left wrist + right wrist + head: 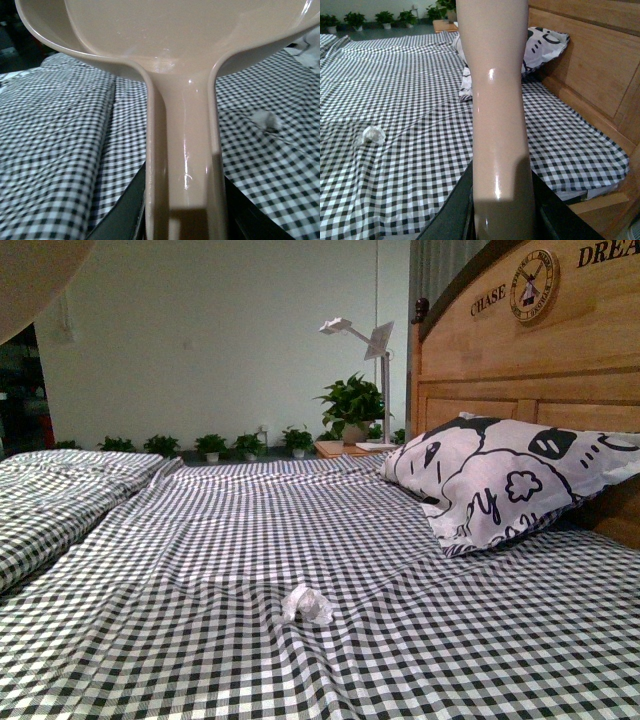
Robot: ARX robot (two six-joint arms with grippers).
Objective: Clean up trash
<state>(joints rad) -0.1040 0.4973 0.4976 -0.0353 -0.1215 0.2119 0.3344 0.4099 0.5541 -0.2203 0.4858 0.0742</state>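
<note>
Crumpled white paper trash (308,605) lies on the checked bedsheet (200,540), mid-bed toward the near edge, well apart from the cartoon-print pillow (500,480) by the wooden headboard (520,350). Both arms loaded: left gripper (185,220) clamped on beige dustpan (175,30) handle, right gripper (502,217) clamped on a beige handle (497,100).

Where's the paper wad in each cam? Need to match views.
Front: paper wad low centre on the checked sheet.
Left wrist: paper wad beside the dustpan handle, not touching.
Right wrist: paper wad beside the beige handle, not touching.
Shared landmark: checked sheet; pillow in front and right wrist.
</note>
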